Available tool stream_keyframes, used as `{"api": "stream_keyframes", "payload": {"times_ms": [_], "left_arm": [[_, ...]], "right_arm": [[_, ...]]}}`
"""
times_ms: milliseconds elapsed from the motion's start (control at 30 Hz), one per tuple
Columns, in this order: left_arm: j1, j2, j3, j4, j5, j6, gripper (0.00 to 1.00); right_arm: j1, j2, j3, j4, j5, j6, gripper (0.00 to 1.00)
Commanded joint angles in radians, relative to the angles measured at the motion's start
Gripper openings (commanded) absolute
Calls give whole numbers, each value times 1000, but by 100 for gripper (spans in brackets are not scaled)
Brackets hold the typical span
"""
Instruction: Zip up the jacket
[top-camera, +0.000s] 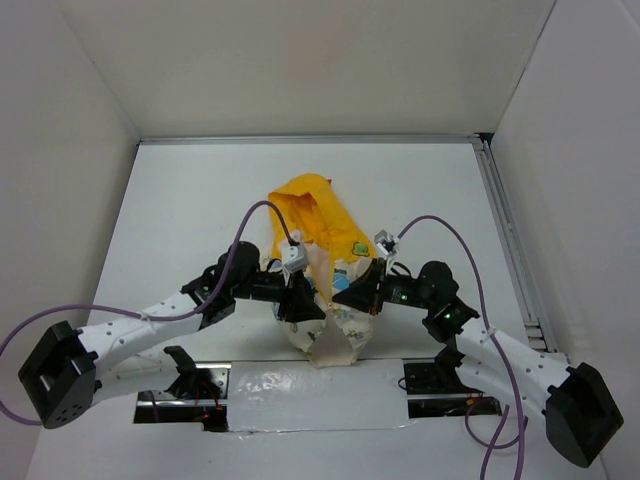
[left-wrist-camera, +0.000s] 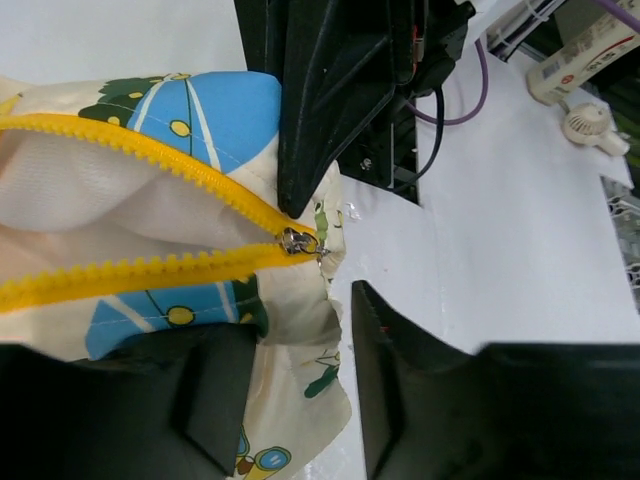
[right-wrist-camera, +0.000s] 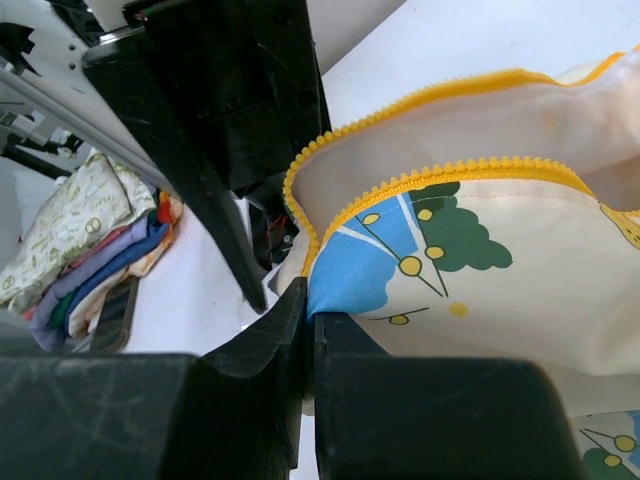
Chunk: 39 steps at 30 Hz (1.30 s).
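**Right gripper (right-wrist-camera: 310, 315) anchors the hem; left gripper (left-wrist-camera: 305, 325) stands open**

The jacket (top-camera: 312, 215) lies on the table (top-camera: 190, 200) between the arms, hood away and hem toward the bases. The right gripper is clamped on cream fabric at the hem, below the yellow zipper teeth (right-wrist-camera: 440, 172), likely to keep the bottom taut. The left gripper's jaws stand apart, holding nothing. The zipper slider (left-wrist-camera: 296, 241) sits just beyond them, low on the track, and is probably the left gripper's target.

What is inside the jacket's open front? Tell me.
Between the two yellow zipper rows of the jacket, only pale lining shows. The rows meet at the metal slider. Anything deeper inside is hidden by its own folds.
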Motion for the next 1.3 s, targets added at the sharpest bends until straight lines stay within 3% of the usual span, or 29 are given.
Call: {"api": "stream_keyframes", "payload": {"times_ms": [0, 167, 300, 433, 1000, 1233, 1267], "left_arm": [[-4, 34, 61, 85, 80, -30, 49], [-4, 58, 69, 105, 84, -59, 26], [-1, 43, 61, 106, 77, -68, 21], [0, 17, 50, 99, 68, -74, 0], [-12, 123, -6, 68, 84, -149, 0], [-40, 85, -17, 50, 32, -165, 0], [-40, 83, -2, 42, 16, -166, 0]], "right_arm": [[26, 5, 16, 124, 48, -10, 0], [51, 11, 20, 116, 68, -26, 0], [65, 12, 21, 98, 78, -42, 0], [71, -15, 10, 79, 100, -51, 0], [76, -38, 70, 141, 390, 46, 0], [74, -38, 206, -120, 459, -60, 0], [79, -20, 223, -196, 447, -72, 12]]}}
